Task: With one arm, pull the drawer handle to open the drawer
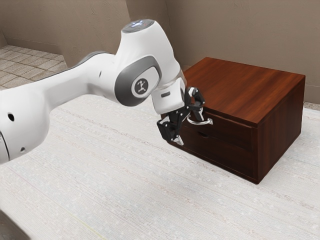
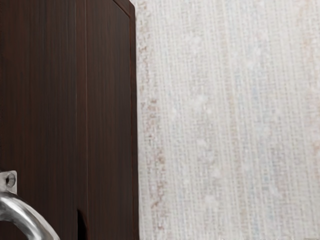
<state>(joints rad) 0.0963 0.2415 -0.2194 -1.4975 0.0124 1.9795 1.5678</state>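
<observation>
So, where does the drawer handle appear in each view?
Exterior view: the drawer handle, silver, sits high on the cabinet front, toward that view's left.
Wrist view: the drawer handle is a curved silver bar against the dark wood.
Shared landmark: the cabinet front meeting the pale table.

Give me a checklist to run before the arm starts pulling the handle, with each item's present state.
1. Gripper at the handle: ok. The gripper sits right at the handle on the drawer.
2. Gripper shut on the handle: not ok. Its fingers stand wide apart.
3. Handle between the fingers: cannot tell from either view.
4. Drawer shut, waiting to be pulled: ok. Its front looks flush with the cabinet.
5. Handle seated on its mount: ok. The wrist view shows the bar joined to its base plate.
</observation>
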